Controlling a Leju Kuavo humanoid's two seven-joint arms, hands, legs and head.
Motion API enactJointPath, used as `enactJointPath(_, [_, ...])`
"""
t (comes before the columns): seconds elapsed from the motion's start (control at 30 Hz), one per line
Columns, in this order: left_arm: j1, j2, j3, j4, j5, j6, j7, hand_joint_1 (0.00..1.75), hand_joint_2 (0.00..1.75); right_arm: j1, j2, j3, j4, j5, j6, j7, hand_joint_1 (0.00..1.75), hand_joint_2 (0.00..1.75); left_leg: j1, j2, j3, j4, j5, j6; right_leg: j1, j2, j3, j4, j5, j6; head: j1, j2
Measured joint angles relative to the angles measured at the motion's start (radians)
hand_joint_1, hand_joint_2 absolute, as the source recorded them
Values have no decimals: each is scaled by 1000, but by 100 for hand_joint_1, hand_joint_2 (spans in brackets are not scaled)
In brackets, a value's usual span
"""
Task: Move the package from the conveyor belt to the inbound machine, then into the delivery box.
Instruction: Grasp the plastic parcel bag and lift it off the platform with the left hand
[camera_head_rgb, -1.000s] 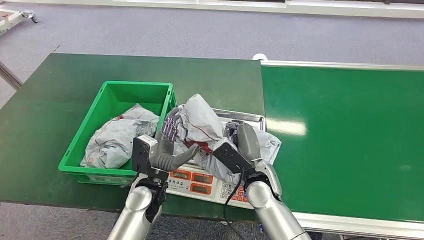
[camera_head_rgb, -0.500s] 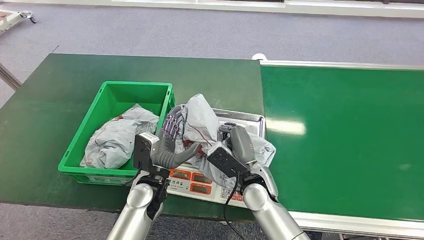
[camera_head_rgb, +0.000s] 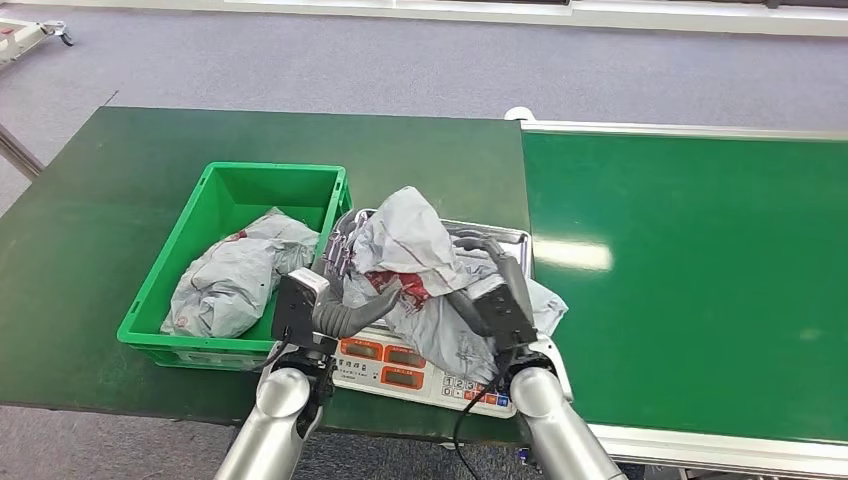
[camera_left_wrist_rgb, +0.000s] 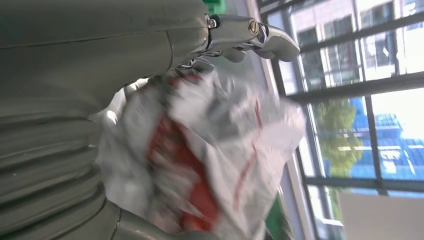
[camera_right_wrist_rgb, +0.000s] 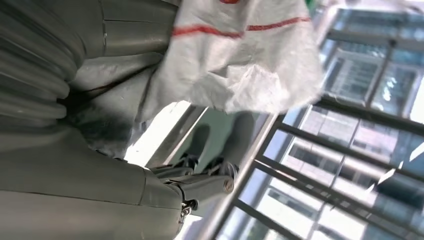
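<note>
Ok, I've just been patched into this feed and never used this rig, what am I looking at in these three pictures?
The wide picture is the robot's own view from its head, looking down at a green table. Its two silver arms come in from below. The left hand and right hand are open around a crumpled grey package on a weighing scale with red displays. To the left sits a green box with another grey bag inside. The green conveyor belt runs on the right. The other two pictures come from cameras at each wrist, turned sideways: each shows its own grey hand against the white and red package, with windows behind.
</note>
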Motion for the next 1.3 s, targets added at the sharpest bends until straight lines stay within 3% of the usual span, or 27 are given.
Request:
enactJointPath(0.1, [-6, 10, -17, -2, -167, 42, -3, 0, 175, 37, -9, -88, -14, -159, 119, -54, 0, 175, 0, 0, 0, 0, 0, 0, 0, 0, 0, 0, 0, 0, 0, 0])
enactJointPath(0.23, [-45, 24, -65, 36, -381, 65, -21, 0, 175, 68, -14, -189, -17, -394, 423, -98, 0, 175, -1, 0, 0, 0, 0, 0, 0, 0, -1, 0, 0, 0, 0, 0])
enactJointPath(0.33, [-85, 26, -81, 102, -455, 100, -37, 0, 175, 76, -14, -233, -10, -449, 543, -103, 0, 175, 0, 1, 0, 0, 0, 0, 0, 0, 0, 0, 0, 0, 0, 0])
enactJointPath(0.6, [-171, 16, -106, 262, -566, 140, -82, 0, 175, 64, -14, -294, 59, -408, 575, -114, 0, 175, 0, 1, 0, 0, 0, 0, 0, 1, 0, 0, 1, 0, 0, 0])
enactJointPath(0.87, [-201, 14, -120, 319, -592, 146, -87, 0, 175, 49, -14, -315, 94, -402, 593, -117, 0, 175, 0, 1, 0, 0, 0, 0, 0, 1, 0, 0, 1, 0, 0, 0])
enactJointPath(1.1, [-307, 15, -256, 425, -912, 159, -85, 0, 175, 1, -15, -316, 162, -413, 713, -131, 0, 175, -1, 1, 0, 0, 1, 1, 0, 1, 0, 0, 2, 0, 0, 0])
enactJointPath(1.13, [-328, 15, -290, 450, -956, 150, -87, 8, 175, -3, -15, -316, 170, -415, 719, -131, 0, 175, -1, 1, 1, 0, 1, 1, 0, 0, 1, 0, 2, 1, 0, 0])
enactJointPath(1.23, [-395, 15, -392, 532, -1036, 121, -108, 139, 175, -7, -19, -320, 185, -417, 721, -131, 0, 175, -1, 0, 1, 0, 1, 1, 0, 0, 2, 0, 2, 1, 0, 0])
enactJointPath(1.27, [-417, 14, -418, 557, -1039, 110, -123, 175, 175, -6, -21, -323, 188, -417, 721, -131, 0, 175, -1, 0, 2, 0, 1, 1, 0, 0, 3, 0, 2, 1, 0, 0])
enactJointPath(1.3, [-437, 14, -439, 580, -1032, 98, -140, 175, 175, -4, -24, -326, 190, -417, 720, -132, 0, 175, -1, 0, 2, 0, 1, 1, 0, 0, 4, 0, 2, 1, 0, 0])
